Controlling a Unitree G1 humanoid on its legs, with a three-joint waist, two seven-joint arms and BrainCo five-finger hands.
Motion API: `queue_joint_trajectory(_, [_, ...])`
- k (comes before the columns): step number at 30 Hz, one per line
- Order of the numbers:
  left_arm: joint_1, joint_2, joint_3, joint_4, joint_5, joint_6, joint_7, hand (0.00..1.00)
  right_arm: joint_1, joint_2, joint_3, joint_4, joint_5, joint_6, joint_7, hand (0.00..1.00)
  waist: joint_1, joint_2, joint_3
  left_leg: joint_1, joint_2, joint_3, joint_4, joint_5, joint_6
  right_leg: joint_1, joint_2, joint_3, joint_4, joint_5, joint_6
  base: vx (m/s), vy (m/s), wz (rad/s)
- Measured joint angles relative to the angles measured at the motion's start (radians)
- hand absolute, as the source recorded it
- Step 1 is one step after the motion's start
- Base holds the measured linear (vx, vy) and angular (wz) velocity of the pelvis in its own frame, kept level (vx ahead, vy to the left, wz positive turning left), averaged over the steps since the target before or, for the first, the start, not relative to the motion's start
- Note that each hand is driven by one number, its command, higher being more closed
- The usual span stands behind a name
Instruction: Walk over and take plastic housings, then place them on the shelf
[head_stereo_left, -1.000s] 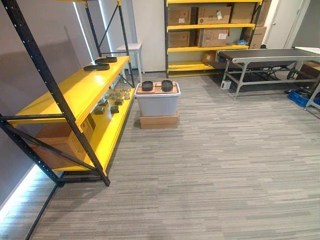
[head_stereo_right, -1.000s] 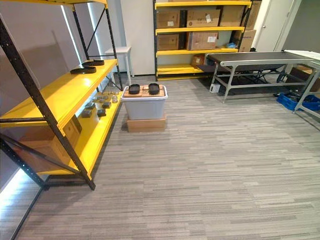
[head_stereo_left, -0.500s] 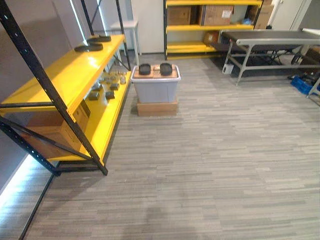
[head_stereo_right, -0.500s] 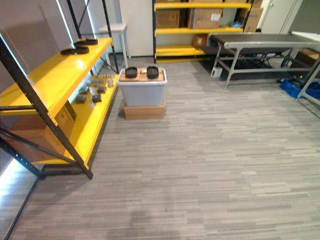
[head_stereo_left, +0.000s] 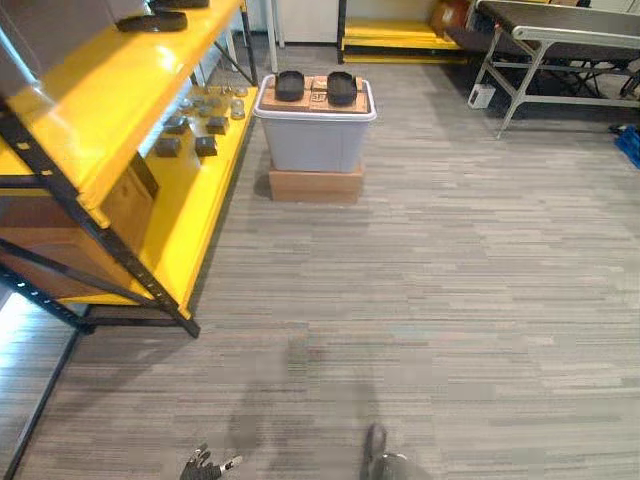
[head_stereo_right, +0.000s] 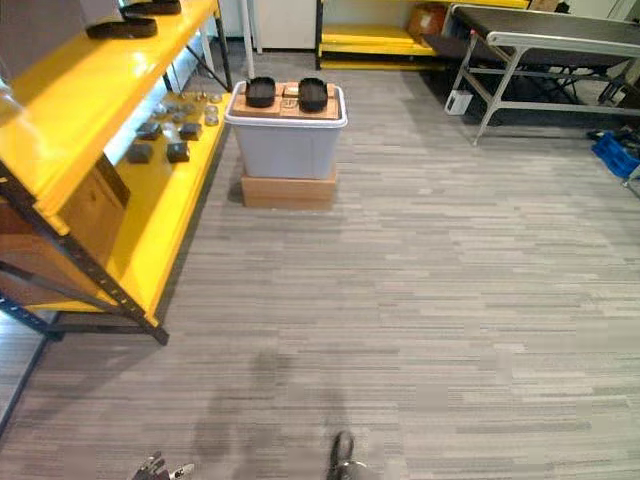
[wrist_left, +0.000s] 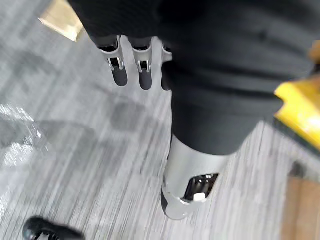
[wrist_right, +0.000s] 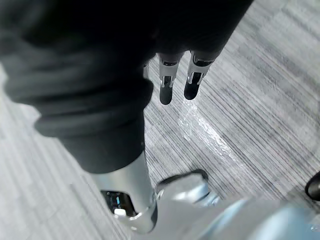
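Left wrist view has the left hand (wrist_left: 144, 70) hanging with straight, relaxed fingers that hold nothing, above the bare grey floor (head_stereo_left: 450, 330). The right hand (wrist_right: 166, 84) hangs the same way, also empty.

Compared with the head views of a moment earlier, the whole scene has slid. The camera has come forward and tipped down, and the left hand's fingertips now peek in at the near edge. The things themselves have not shifted.

Ahead, and nearer than before, a grey bin (head_stereo_left: 313, 140) stands on a cardboard box (head_stereo_left: 315, 185). The two black plastic housings (head_stereo_left: 290, 85) lie side by side on the cardboard boxes in it, untouched. The yellow shelf (head_stereo_left: 95, 95) runs along the left, just beside the bin. Two dark pieces (head_stereo_left: 150, 20) that look like housings lie at the far end of its upper board. A metal table (head_stereo_left: 570, 35) stands far right.

I judge the walk is still under way. The bin is well apart from both hands, so more steps are needed before any reach can begin.
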Motion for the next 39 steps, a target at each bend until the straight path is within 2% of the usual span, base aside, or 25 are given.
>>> queue_joint_trajectory(1, [0.001, -0.019, 0.026, 0.004, 0.015, 0.003, 0.000, 0.00, 0.005, 0.000, -0.024, 0.000, -0.007, 0.000, 0.001, 0.00, -0.001, 0.002, 0.004, -0.027, 0.000, 0.007, 0.101, 0.044, 0.004, 0.029, 0.000, -0.008, 0.010, -0.023, -0.003, 0.63, -0.244, 0.18])
queue_joint_trajectory(2, [0.017, -0.051, 0.082, 0.015, 0.032, 0.008, 0.000, 0.00, 0.031, 0.001, -0.040, -0.013, -0.019, 0.000, 0.003, 0.00, -0.001, 0.006, 0.010, -0.105, 0.020, 0.014, 0.358, 0.191, -0.025, 0.153, 0.016, -0.026, -0.058, -0.062, 0.001, 0.94, -0.364, 0.06])
queue_joint_trajectory(3, [0.054, -0.069, 0.141, 0.012, 0.045, 0.011, -0.002, 0.00, 0.050, 0.011, -0.037, -0.019, -0.020, 0.001, 0.003, 0.00, 0.013, 0.013, 0.007, -0.236, 0.077, 0.051, 0.693, 0.195, -0.050, 0.325, 0.079, -0.016, -0.207, -0.071, 0.011, 0.94, -0.364, -0.02])
queue_joint_trajectory(6, [0.109, -0.098, 0.227, 0.010, 0.043, 0.030, 0.002, 0.00, 0.056, 0.030, -0.014, -0.072, -0.022, 0.001, 0.001, 0.00, 0.075, -0.004, 0.004, -0.472, 0.131, 0.177, 0.884, 0.100, -0.014, 0.527, 0.121, 0.056, -0.392, -0.075, 0.015, 0.69, -0.194, -0.51])
queue_joint_trajectory(7, [0.118, -0.104, 0.228, 0.011, 0.043, 0.031, 0.001, 0.00, 0.054, 0.030, -0.007, -0.079, -0.023, 0.001, 0.002, 0.00, 0.089, -0.005, 0.003, -0.509, 0.130, 0.200, 0.870, 0.084, -0.011, 0.544, 0.118, 0.072, -0.411, -0.077, 0.020, 0.63, -0.061, -0.91])
queue_joint_trajectory(10, [0.209, -0.162, 0.265, 0.020, 0.013, 0.040, -0.003, 0.00, -0.022, 0.029, 0.010, -0.076, -0.032, 0.002, 0.003, 0.00, 0.157, -0.034, 0.006, -0.678, 0.063, 0.266, 0.411, 0.057, 0.010, 0.670, 0.033, 0.157, -0.486, -0.121, 0.091, 0.73, 0.114, -1.09])
queue_joint_trajectory(11, [0.245, -0.177, 0.270, 0.023, 0.012, 0.041, -0.002, 0.00, -0.025, 0.038, 0.024, -0.084, -0.046, 0.001, 0.002, 0.00, 0.165, -0.031, -0.004, -0.689, 0.054, 0.262, 0.173, 0.095, 0.016, 0.738, 0.011, 0.169, -0.524, -0.140, 0.121, 0.71, 0.206, -0.76])
queue_joint_trajectory(12, [0.279, -0.177, 0.271, 0.035, 0.007, 0.043, 0.001, 0.00, -0.018, 0.040, 0.045, -0.077, -0.049, -0.001, -0.003, 0.00, 0.185, -0.046, -0.032, -0.714, 0.052, 0.268, 0.189, 0.201, 0.032, 0.785, -0.016, 0.180, -0.540, -0.164, 0.128, 0.75, 0.253, -0.64])
queue_joint_trajectory(13, [0.287, -0.176, 0.270, 0.038, 0.004, 0.046, 0.003, 0.00, -0.017, 0.046, 0.055, -0.065, -0.052, -0.001, -0.003, 0.00, 0.190, -0.052, -0.053, -0.715, 0.033, 0.255, 0.207, 0.234, 0.076, 0.792, -0.032, 0.183, -0.532, -0.161, 0.124, 0.81, 0.314, -0.28])
queue_joint_trajectory(14, [0.284, -0.163, 0.268, 0.041, 0.003, 0.046, 0.002, 0.00, -0.020, 0.058, 0.072, -0.043, -0.055, 0.000, -0.001, 0.00, 0.187, -0.079, -0.073, -0.706, -0.017, 0.210, 0.217, 0.236, 0.133, 0.767, -0.064, 0.179, -0.448, -0.127, 0.114, 0.86, 0.366, 0.03])
queue_joint_trajectory(15, [0.282, -0.149, 0.270, 0.045, 0.002, 0.046, 0.000, 0.00, -0.022, 0.061, 0.072, -0.024, -0.059, 0.000, -0.001, 0.00, 0.187, -0.089, -0.080, -0.658, -0.058, 0.180, 0.210, 0.269, 0.178, 0.713, -0.098, 0.209, -0.258, -0.094, 0.165, 0.86, 0.374, 0.13])
queue_joint_trajectory(18, [0.271, -0.103, 0.241, 0.058, 0.003, 0.054, 0.001, 0.00, -0.005, 0.078, 0.072, -0.006, -0.059, 0.000, -0.002, 0.00, 0.149, -0.136, -0.068, -0.467, -0.119, 0.153, 0.177, 0.186, 0.211, 0.560, -0.158, 0.293, 0.269, 0.109, 0.246, 0.86, 0.281, 0.43])
queue_joint_trajectory(19, [0.267, -0.089, 0.221, 0.060, 0.001, 0.059, 0.001, 0.00, -0.005, 0.077, 0.077, 0.000, -0.059, 0.000, -0.002, 0.00, 0.142, -0.135, -0.061, -0.380, -0.123, 0.141, 0.139, 0.167, 0.213, 0.505, -0.169, 0.270, 0.394, 0.059, 0.229, 0.73, 0.122, 0.32])
queue_joint_trajectory(21, [0.239, -0.071, 0.168, 0.049, -0.009, 0.059, 0.001, 0.00, 0.014, 0.074, 0.121, -0.003, -0.059, 0.000, -0.002, 0.00, 0.129, -0.119, -0.063, -0.177, -0.108, 0.103, -0.008, 0.157, 0.206, 0.397, -0.149, 0.166, 0.429, -0.102, 0.147, 0.69, 0.035, 0.46])
queue_joint_trajectory(23, [0.186, -0.059, 0.122, 0.037, -0.035, 0.057, 0.000, 0.00, 0.013, 0.064, 0.142, -0.021, -0.058, -0.001, 0.000, 0.00, 0.107, -0.107, -0.062, -0.079, -0.067, 0.062, -0.085, 0.146, 0.188, 0.284, -0.055, 0.140, 0.216, -0.159, 0.133, 0.68, -0.084, 0.68])
queue_joint_trajectory(25, [0.126, -0.060, 0.092, 0.018, -0.038, 0.047, 0.001, 0.00, 0.018, 0.046, 0.141, -0.020, -0.058, -0.001, -0.001, 0.00, 0.091, -0.110, -0.062, -0.024, -0.049, 0.025, -0.134, 0.122, 0.157, 0.192, 0.000, 0.140, -0.118, -0.100, 0.138, 0.61, -0.205, 0.75])
queue_joint_trajectory(26, [0.106, -0.074, 0.094, 0.006, -0.042, 0.039, 0.003, 0.00, 0.034, 0.032, 0.137, -0.018, -0.058, -0.001, -0.003, 0.00, 0.076, -0.110, -0.064, 0.018, -0.050, -0.006, -0.160, 0.097, 0.147, 0.153, 0.007, 0.164, -0.278, 0.043, 0.138, 0.75, -0.324, 1.11])
queue_joint_trajectory(27, [0.097, -0.100, 0.110, -0.002, -0.055, 0.033, 0.004, 0.00, 0.068, 0.025, 0.126, -0.016, -0.058, 0.000, -0.004, 0.00, 0.060, -0.102, -0.078, 0.048, -0.042, -0.044, -0.156, 0.083, 0.134, 0.159, 0.021, 0.202, -0.252, 0.139, 0.086, 0.77, -0.336, 0.93])
queue_joint_trajectory(28, [0.097, -0.126, 0.123, -0.005, -0.056, 0.032, 0.006, 0.00, 0.076, 0.020, 0.109, -0.016, -0.059, 0.001, -0.004, 0.00, 0.068, -0.072, -0.088, 0.046, -0.015, -0.050, -0.137, 0.081, 0.131, 0.157, 0.035, 0.199, -0.212, 0.094, 0.104, 0.92, -0.379, 0.57])
queue_joint_trajectory(31, [0.111, -0.200, 0.217, -0.009, -0.069, 0.029, 0.015, 0.00, 0.102, 0.027, 0.053, -0.026, -0.049, 0.002, -0.002, 0.00, 0.060, -0.009, -0.087, -0.081, 0.032, -0.100, 0.271, 0.092, 0.070, 0.234, 0.065, 0.141, -0.112, -0.061, 0.057, 0.80, -0.271, 0.45])
queue_joint_trajectory(32, [0.115, -0.213, 0.243, -0.015, -0.092, 0.028, 0.020, 0.00, 0.113, 0.028, 0.053, -0.035, -0.040, 0.005, -0.004, 0.00, 0.065, 0.000, -0.079, -0.177, 0.061, -0.111, 0.538, 0.153, -0.055, 0.313, 0.081, 0.116, -0.132, -0.096, 0.044, 0.57, -0.150, 0.58])
queue_joint_trajectory(33, [0.124, -0.213, 0.273, -0.018, -0.132, 0.027, 0.022, 0.00, 0.120, 0.033, 0.058, -0.055, -0.013, 0.007, -0.006, 0.00, 0.071, 0.003, -0.072, -0.274, 0.091, -0.074, 0.750, 0.126, -0.082, 0.406, 0.102, 0.109, -0.183, -0.107, 0.037, 0.56, -0.123, 0.41])
queue_joint_trajectory(35, [0.147, -0.206, 0.313, -0.007, -0.190, 0.029, 0.023, 0.00, 0.115, 0.044, 0.057, -0.076, 0.038, 0.006, -0.011, 0.00, 0.094, -0.026, -0.069, -0.369, 0.128, 0.048, 0.806, 0.076, -0.058, 0.543, 0.097, 0.119, -0.293, -0.106, 0.038, 0.51, -0.067, 0.00])
queue_joint_trajectory(38, [0.203, -0.209, 0.320, -0.004, -0.230, 0.029, 0.022, 0.00, 0.051, 0.048, 0.034, -0.098, 0.067, 0.002, -0.011, 0.00, 0.117, -0.032, -0.072, -0.465, 0.101, 0.141, 0.426, 0.022, -0.038, 0.657, 0.044, 0.148, -0.389, -0.103, 0.064, 0.46, 0.061, -0.37])
queue_joint_trajectory(39, [0.228, -0.211, 0.309, 0.007, -0.222, 0.030, 0.022, 0.00, 0.024, 0.043, 0.039, -0.113, 0.065, -0.001, -0.013, 0.00, 0.122, -0.028, -0.077, -0.463, 0.068, 0.124, 0.169, 0.085, -0.006, 0.684, 0.025, 0.170, -0.418, -0.116, 0.099, 0.44, 0.173, -0.65])
